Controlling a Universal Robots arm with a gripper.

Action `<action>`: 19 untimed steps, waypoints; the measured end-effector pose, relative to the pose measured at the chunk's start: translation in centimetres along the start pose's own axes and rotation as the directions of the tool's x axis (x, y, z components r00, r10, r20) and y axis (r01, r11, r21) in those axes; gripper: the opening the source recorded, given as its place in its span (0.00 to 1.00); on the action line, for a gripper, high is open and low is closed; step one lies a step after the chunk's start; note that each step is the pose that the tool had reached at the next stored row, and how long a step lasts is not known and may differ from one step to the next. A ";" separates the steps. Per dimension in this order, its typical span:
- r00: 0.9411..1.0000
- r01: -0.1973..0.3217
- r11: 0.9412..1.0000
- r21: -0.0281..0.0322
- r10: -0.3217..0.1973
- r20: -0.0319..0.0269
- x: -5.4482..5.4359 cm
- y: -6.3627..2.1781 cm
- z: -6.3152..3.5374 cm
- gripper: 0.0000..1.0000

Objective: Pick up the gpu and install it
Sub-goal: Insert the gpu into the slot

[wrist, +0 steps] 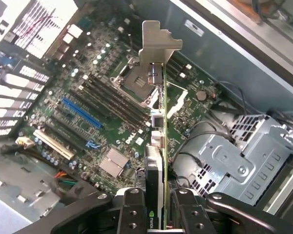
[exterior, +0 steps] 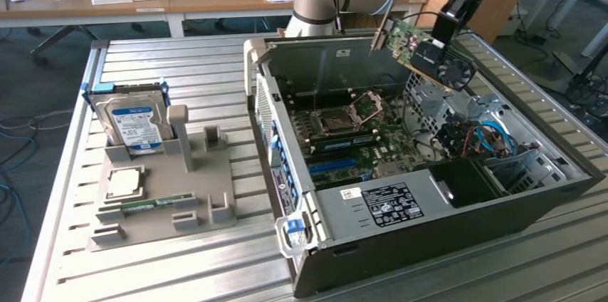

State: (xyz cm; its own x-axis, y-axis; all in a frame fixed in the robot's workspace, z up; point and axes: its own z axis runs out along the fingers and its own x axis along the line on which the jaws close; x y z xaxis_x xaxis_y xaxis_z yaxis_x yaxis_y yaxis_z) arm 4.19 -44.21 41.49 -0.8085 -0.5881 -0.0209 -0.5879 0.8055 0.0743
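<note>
Gripper (exterior: pixel 437 51) is clamped on the gpu (exterior: pixel 405 35), holding it tilted in mid-air over the open pc case (exterior: pixel 475 224), above the mobo (exterior: pixel 380 147). Blue-label hdd (exterior: pixel 133 120) stands in a grey holder (exterior: pixel 190 177) on the table (exterior: pixel 181 67), exterior view's left.

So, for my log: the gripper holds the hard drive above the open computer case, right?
No: the gripper holds the gpu, not the hard drive, above the open computer case. The exterior view shows the hard drive standing in the grey rack.
</note>
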 end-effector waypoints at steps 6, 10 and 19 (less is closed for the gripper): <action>1.000 0.009 1.000 0.000 -0.009 -0.001 0.0 0.00 0.00 0.26; 1.000 0.009 1.000 0.000 -0.009 -0.001 0.0 0.00 0.00 0.26; 1.000 0.031 1.000 -0.001 -0.031 -0.002 0.0 0.00 0.00 0.26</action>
State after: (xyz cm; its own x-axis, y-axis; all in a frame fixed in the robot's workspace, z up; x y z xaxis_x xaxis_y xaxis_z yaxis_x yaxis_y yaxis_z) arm 4.18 -44.22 41.49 -0.7897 -0.6132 -0.0208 -0.6128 0.7867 0.0743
